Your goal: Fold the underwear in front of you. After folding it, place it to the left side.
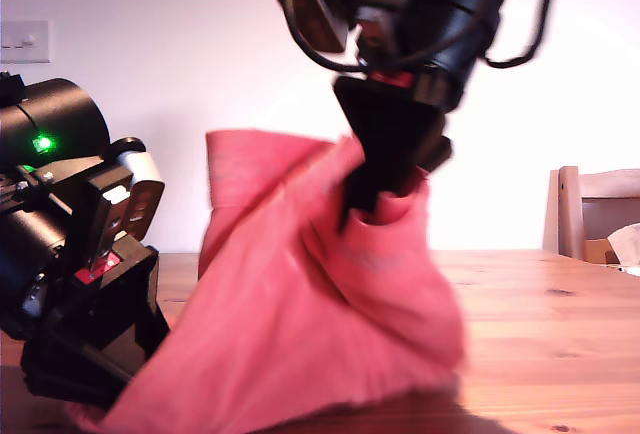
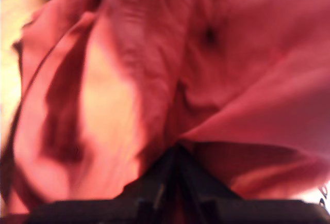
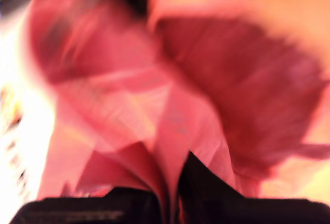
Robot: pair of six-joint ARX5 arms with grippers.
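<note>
At the exterior view's left, an arm crouches low over the wooden table [image 1: 540, 294], its gripper buried at the underwear's [image 1: 300, 324] bottom corner, seemingly anchoring it. The coral cloth rises from there, draped and bunched, to the raised arm at centre, which lifts it clear so a fold can fall over. Which arm is which, I cannot tell. My first gripper [image 2: 178, 154] is clamped on fabric; my second gripper [image 3: 172, 182] likewise pinches a pleat.

Bright backlight washes out the far wall [image 1: 180, 44]; motion blur smears the underwear [image 1: 310, 324] in every view, both wrist views soft, overexposed.
</note>
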